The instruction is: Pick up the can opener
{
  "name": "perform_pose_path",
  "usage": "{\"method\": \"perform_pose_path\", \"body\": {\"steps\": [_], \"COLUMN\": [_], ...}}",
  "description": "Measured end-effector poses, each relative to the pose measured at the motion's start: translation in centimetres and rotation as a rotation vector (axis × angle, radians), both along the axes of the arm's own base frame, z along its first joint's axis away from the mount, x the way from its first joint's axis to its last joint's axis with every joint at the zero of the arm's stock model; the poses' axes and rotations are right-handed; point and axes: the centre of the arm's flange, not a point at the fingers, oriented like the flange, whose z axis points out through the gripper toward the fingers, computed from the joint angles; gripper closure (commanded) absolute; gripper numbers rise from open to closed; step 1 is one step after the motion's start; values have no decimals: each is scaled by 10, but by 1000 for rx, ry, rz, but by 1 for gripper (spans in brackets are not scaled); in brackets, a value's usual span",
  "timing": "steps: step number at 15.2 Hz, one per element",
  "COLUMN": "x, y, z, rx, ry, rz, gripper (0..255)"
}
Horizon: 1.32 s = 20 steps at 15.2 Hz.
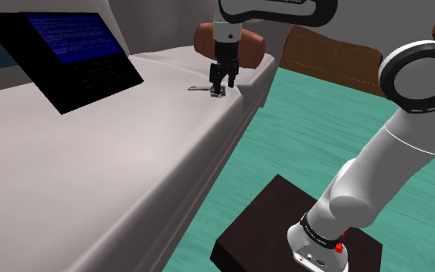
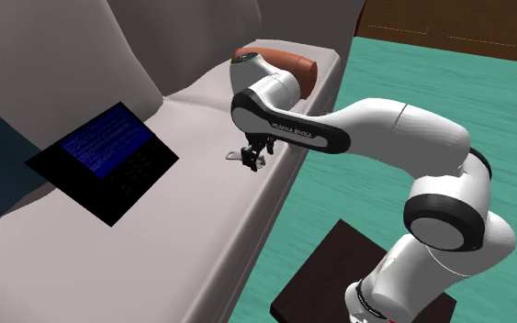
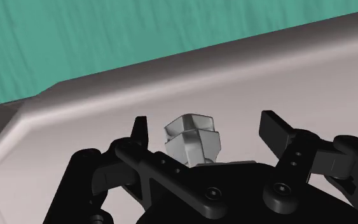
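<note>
Fingers: the black fingers [image 3: 140,130] stand apart, one to each side of the can opener, and neither touches it.
Can opener: a small pale grey can opener [image 3: 192,141] lies on the sofa seat, between the fingertips in the wrist view; in the shoulder view [image 1: 198,89] a thin part of it sticks out from under the fingers toward that view's left.
Sofa edge: the can opener sits near the rounded front edge of the grey-white sofa [image 1: 130,154], at the seat's far end in the shoulder view; past that edge the seat drops to the teal floor [image 1: 300,131].
Open room: bare seat stretches from the can opener toward the shoulder view's left and lower left, and bare seat lies on both sides of the fingers in the wrist view.
Cushion: a brown cushion [image 1: 254,46] rests just behind the fingers at the sofa's far end, near the can opener but apart from it.
Laptop: an open black laptop [image 1: 69,54] with a blue screen lies on the seat, well apart from the can opener.
Arm: the white arm [image 2: 376,128] reaches from the floor side over the front edge, its hand pointing down at the seat.
Stand: the dark brown stand [image 1: 270,216] sits on the floor beside the sofa's front.
Beyond: brown wooden furniture [image 1: 331,58] stands past the floor, well apart from the sofa's end.
</note>
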Motion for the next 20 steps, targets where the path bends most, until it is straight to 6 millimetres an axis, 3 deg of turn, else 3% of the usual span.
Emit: {"method": "perform_pose_path", "body": {"steps": [6,14,15,20], "x": [67,73,73,73], "y": [11,10,10,10], "z": [15,-17,-18,-19], "rx": [18,20,20,20], "ry": [-9,-10,-10,-11], "rz": [2,2,2,2], "gripper": [0,0,255,255]}}
